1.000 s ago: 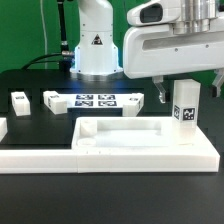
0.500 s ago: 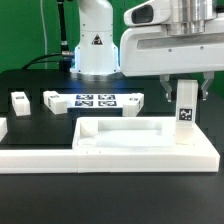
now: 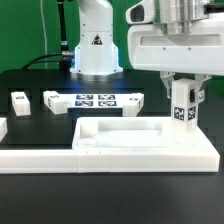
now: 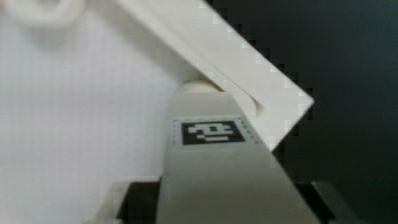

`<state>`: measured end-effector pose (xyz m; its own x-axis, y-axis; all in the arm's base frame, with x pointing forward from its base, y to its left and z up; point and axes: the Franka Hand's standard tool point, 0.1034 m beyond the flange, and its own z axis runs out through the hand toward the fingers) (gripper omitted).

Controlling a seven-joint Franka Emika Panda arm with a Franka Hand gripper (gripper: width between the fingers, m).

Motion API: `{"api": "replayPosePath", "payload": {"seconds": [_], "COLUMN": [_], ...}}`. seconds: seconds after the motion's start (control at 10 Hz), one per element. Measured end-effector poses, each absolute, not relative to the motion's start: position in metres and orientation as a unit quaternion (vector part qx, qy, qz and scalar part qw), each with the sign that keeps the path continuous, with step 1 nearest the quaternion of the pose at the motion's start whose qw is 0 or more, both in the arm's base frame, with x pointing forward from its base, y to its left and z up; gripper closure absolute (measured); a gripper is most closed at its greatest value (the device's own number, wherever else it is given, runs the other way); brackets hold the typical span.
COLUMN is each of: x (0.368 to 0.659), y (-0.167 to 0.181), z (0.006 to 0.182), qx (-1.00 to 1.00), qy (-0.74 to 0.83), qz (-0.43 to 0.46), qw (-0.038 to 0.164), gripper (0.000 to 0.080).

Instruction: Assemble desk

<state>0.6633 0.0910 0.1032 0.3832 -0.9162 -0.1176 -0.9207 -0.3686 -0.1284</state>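
The white desk tabletop [image 3: 120, 142] lies flat near the table's front, its raised rims up. A square white leg [image 3: 183, 112] with a black-and-white tag stands upright at the tabletop's near corner on the exterior view's right. My gripper [image 3: 184, 92] is over the leg's top and is shut on it, one finger on each side. In the wrist view the leg [image 4: 222, 165] runs out from between the dark fingers [image 4: 139, 200] to the tabletop's rimmed corner [image 4: 240, 70]. Another leg [image 3: 20, 101] lies loose at the exterior view's left.
The marker board [image 3: 97, 100] lies behind the tabletop, in front of the robot base [image 3: 95, 45]. A low white rail [image 3: 35, 157] runs along the front at the exterior view's left. A white piece [image 3: 52, 99] sits at the marker board's left end.
My gripper has stayed at the same height over the standing leg and its fingers have closed from wide apart onto the leg's sides. The leg has stayed at its corner.
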Motion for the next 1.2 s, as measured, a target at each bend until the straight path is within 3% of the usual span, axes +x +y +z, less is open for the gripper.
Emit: {"api": "replayPosePath", "payload": {"seconds": [0.1,0.5,0.7,1.0,1.1,1.2], "x": [0.663,0.661,0.665,0.666,0.666,0.664], "y": [0.091,0.097,0.1,0.104,0.105,0.108], "z": [0.103,0.103,0.101,0.101,0.101,0.101], "qx": [-0.793,-0.73,-0.602,-0.576,-0.596,-0.635], "qy": [0.601,0.674,0.788,0.806,0.792,0.761], "qz": [0.028,0.046,0.061,0.06,0.058,0.055], "qw": [0.096,0.098,0.116,0.12,0.121,0.121], "gripper": [0.0503,0.0503,0.0503,0.0503,0.0415,0.0415]}}
